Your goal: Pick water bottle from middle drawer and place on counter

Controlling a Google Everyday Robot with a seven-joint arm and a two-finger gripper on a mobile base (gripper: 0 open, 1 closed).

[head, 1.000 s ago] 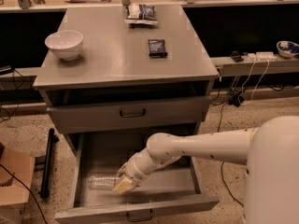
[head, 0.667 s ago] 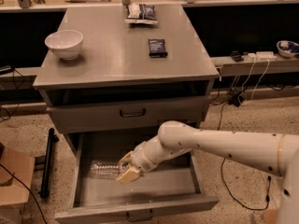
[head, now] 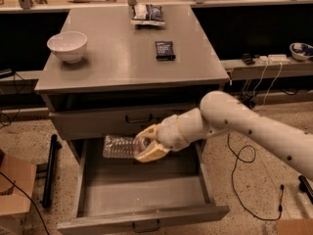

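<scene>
A: Grey brushed metal is spreading flat across the bench, square-edged, leaving bare room between the round white bowl and the dark packet.
B: Below, the middle drawer is standing pulled out, showing its smooth floor.
A: And the water bottle?
B: Clear and ribbed, it is hanging sideways over the drawer's rear, the cream pincer pinching the end nearer the arm.

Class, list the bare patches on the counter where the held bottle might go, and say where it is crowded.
Free: the front strip of the counter, and the middle between bowl and dark packet. Crowded: back right, around the packet and snack bag. The gripper holds the bottle above the open drawer.
</scene>
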